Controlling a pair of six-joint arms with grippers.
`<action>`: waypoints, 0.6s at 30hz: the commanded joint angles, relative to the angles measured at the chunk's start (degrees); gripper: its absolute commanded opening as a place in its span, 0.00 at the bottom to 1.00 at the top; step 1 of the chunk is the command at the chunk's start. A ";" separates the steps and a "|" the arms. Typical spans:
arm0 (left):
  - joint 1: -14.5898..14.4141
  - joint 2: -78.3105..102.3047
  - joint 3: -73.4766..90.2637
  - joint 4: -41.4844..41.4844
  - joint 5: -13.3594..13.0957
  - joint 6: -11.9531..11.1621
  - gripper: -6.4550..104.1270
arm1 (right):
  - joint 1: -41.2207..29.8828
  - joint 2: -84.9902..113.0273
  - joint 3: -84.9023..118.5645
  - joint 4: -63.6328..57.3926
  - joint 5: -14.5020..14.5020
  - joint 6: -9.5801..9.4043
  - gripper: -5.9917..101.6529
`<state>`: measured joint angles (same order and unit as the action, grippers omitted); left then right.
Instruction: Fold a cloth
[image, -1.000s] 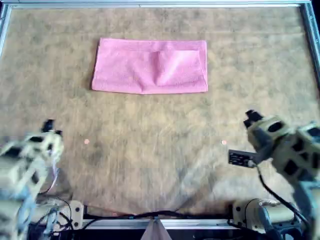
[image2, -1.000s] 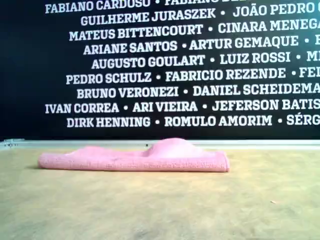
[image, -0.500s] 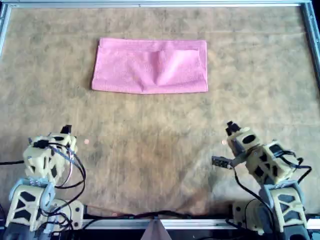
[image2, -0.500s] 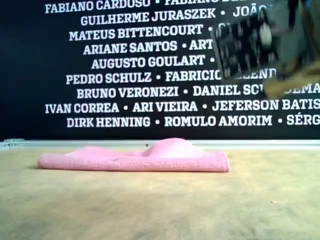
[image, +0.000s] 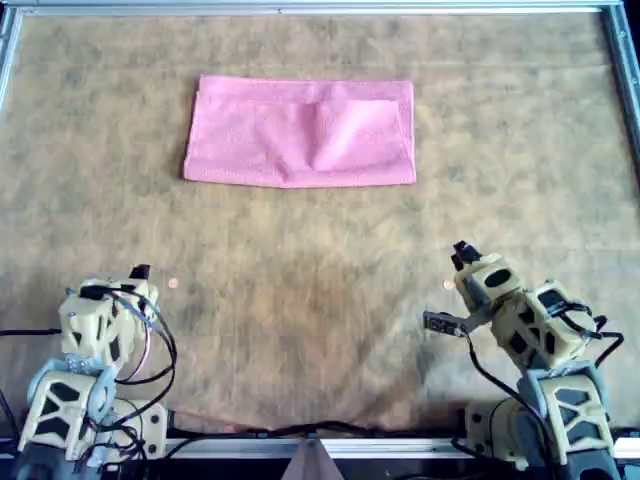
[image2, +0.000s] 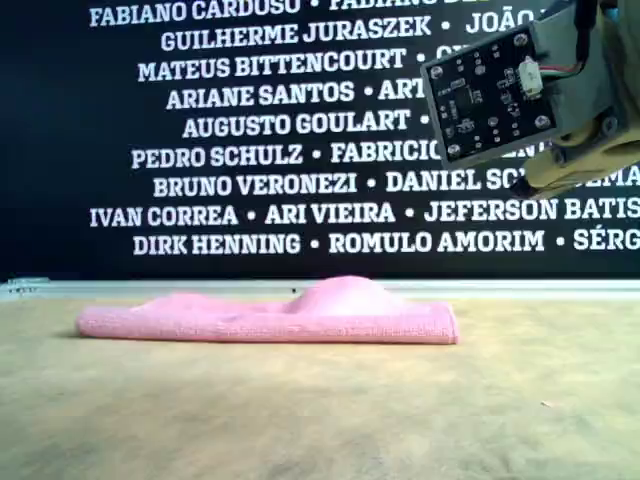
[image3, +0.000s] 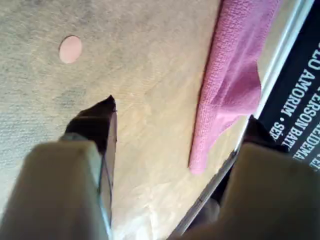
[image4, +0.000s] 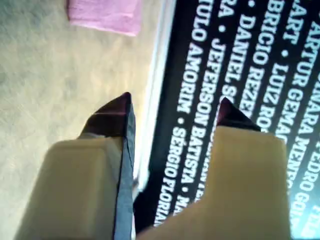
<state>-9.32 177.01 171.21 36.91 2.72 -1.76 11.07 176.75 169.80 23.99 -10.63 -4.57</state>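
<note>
The cloth (image: 300, 132) lies on the far half of the desk (image: 320, 300) in the overhead view, well apart from both arms, which sit at the near edge. The left tool (image3: 175, 130) and right tool (image4: 172, 107) both stand with jaws apart, holding nothing. The likely risk from here is a bad pick — the cloth is already doubled into a long rectangle, so a tool closing on an edge could catch only the top layer and pull the fold open, or drag the whole piece across the felt-like surface. The cloth is plain pink and fuzzy, with a soft hump near its middle and one thick rolled edge facing the exterior view.
</note>
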 joint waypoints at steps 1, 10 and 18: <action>-1.58 -1.32 -7.56 -1.49 -0.35 0.18 0.86 | -0.44 1.58 -4.57 -3.08 0.35 0.26 0.68; -1.58 -37.18 -32.08 -1.58 0.00 -0.18 0.87 | -0.53 -35.33 -27.60 -3.78 0.26 0.70 0.69; -1.58 -66.45 -53.17 -1.93 0.00 0.18 0.97 | 0.97 -65.39 -49.13 -3.60 -0.62 10.81 0.85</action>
<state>-9.76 116.28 127.27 36.56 2.64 -1.76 11.07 117.60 128.67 23.99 -10.81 3.87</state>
